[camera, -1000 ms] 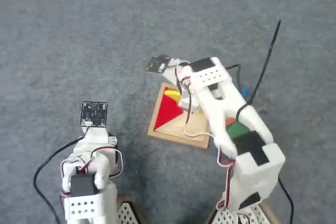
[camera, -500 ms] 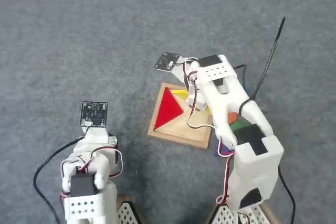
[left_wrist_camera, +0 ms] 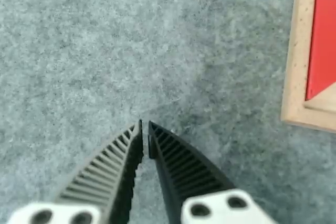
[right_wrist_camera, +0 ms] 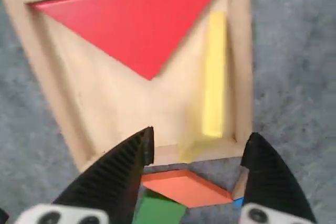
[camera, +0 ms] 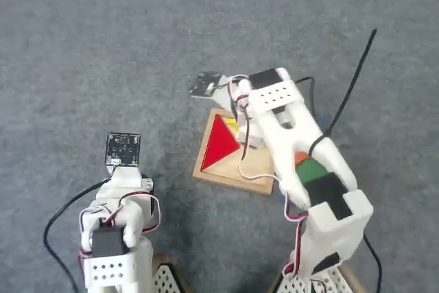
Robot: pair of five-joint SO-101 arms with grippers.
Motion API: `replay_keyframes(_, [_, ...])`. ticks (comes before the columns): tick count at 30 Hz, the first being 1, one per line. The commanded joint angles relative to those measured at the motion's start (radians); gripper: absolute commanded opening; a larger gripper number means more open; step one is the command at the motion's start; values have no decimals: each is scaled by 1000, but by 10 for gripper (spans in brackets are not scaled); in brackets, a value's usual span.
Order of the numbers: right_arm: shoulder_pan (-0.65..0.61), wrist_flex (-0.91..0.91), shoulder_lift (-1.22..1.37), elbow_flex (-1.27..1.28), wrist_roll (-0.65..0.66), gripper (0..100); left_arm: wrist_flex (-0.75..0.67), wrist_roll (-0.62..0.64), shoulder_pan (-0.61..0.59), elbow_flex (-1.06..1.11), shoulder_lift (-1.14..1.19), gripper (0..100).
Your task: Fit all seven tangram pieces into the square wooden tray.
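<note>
well, the right gripper (right_wrist_camera: 200, 135) hangs over the square wooden tray (camera: 226, 182) with its fingers (right_wrist_camera: 121, 166) spread wide and nothing between them. in the right wrist view the tray's near rim and the end of the yellow piece (right_wrist_camera: 214, 72) lie in the gap between the two fingertips. the yellow piece runs along one inner wall of the tray; whether it sits flat cannot be told. the red triangle (right_wrist_camera: 142, 27) lies inside the tray with its long side against the far wall, well apart from the fingers. just outside the rim, on the grey surface (camera: 103, 66), an orange piece (right_wrist_camera: 186, 187) sits between the fingers, touching a green piece (right_wrist_camera: 157, 211), with a sliver of a blue piece (right_wrist_camera: 239, 201) beside it.

the left gripper (left_wrist_camera: 145, 124) points down at the bare surface, its fingers (left_wrist_camera: 184, 166) drawn almost together with only a thin slit at the tips, holding nothing. the tray's edge (left_wrist_camera: 296, 51) and the red triangle lie off to one side of it, well apart.
</note>
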Motion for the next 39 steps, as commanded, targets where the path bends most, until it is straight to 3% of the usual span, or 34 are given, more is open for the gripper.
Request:
replay_keyframes(1, [-51,56,-65,-54,8,270,3,17,-2,-13,-18,18])
replay_keyframes(12, [-81,68,-48,-60,6,270,3,17,-2,-13,-18,18])
replay_keyframes(16, [-68,65,-90,-58,-75,268,3,17,-2,-13,-18,18])
replay_keyframes(19, [-27,50,-137,-9,-118,195,3,17,-2,-13,-18,18])
replay_keyframes(24, [48,-208,-302,276,-247,8,3,17,-2,-13,-18,18])
replay_keyframes(30, [50,-467,-496,654,-305,7,3,17,-2,-13,-18,18])
replay_keyframes(39, [74,-512,-372,638,-305,7,3,17,-2,-13,-18,18])
